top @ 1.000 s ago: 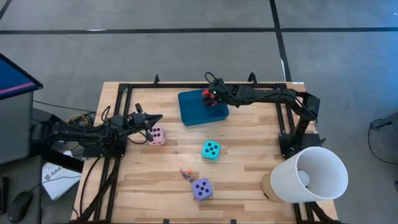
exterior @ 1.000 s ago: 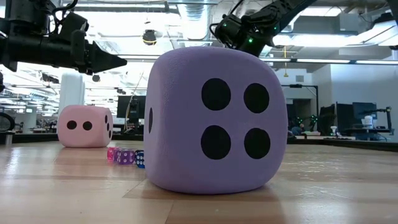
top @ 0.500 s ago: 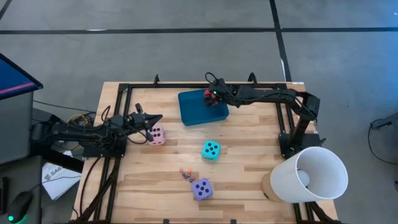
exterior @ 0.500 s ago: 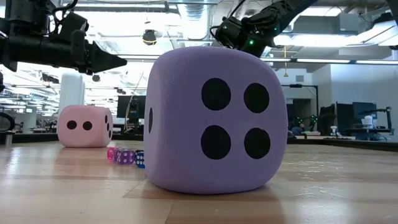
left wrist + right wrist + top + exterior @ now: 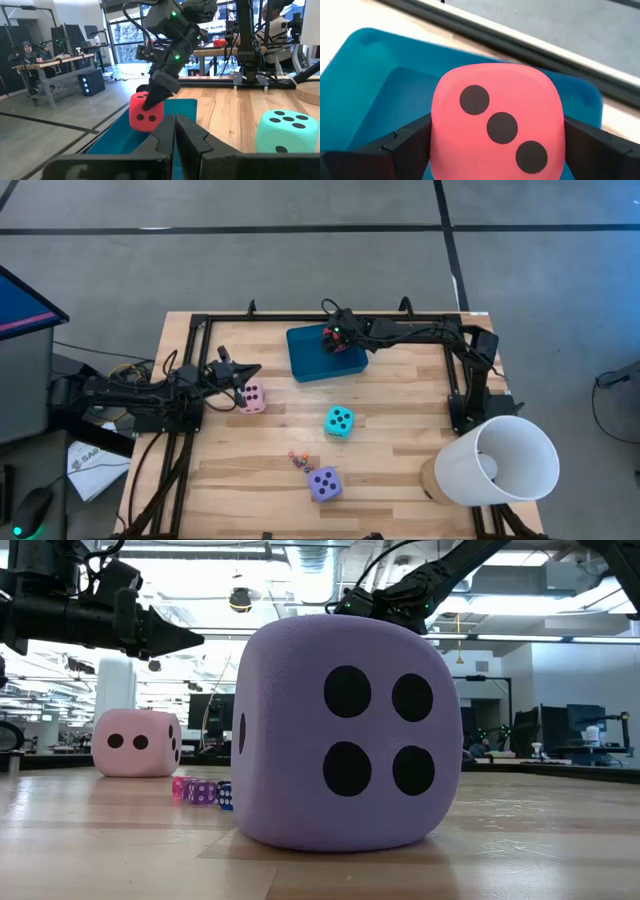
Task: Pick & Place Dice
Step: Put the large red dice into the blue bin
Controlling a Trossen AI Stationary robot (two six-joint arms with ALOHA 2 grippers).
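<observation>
Right gripper: fingers clamped on the red die, held over the teal tray. Left gripper: fingers together, beside the pink die. Turquoise die mid-table; purple die near the front edge.

The red die hung over the teal tray near the table's far edge, three pips showing. Pink sat toward the left edge, turquoise mid-table, purple by the near edge, four pips forward.
</observation>
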